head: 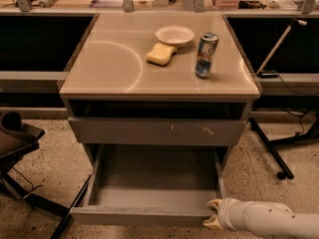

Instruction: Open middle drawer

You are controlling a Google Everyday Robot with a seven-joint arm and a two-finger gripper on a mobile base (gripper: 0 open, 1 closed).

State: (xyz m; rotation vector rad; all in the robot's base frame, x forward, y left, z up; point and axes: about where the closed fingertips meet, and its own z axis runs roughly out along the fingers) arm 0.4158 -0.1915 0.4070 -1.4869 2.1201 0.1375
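The middle drawer [144, 215] is a plain grey flat front at the bottom of the cabinet. It stands pulled far out toward me and shows its shallow grey box [154, 178]. My gripper [213, 215] comes in from the lower right on a white arm [269, 220] and sits at the right end of the drawer's front edge. Above the open drawer is the larger grey front with white scratch marks [159, 131], closed. Above that lies a dark narrow slot [157, 109] under the top.
On the beige cabinet top [109, 68] stand a white bowl [174, 34], a yellow sponge [160, 54] and a drink can [206, 55]. A dark chair base [20, 148] is on the floor at left. A black stand leg [271, 148] is at right.
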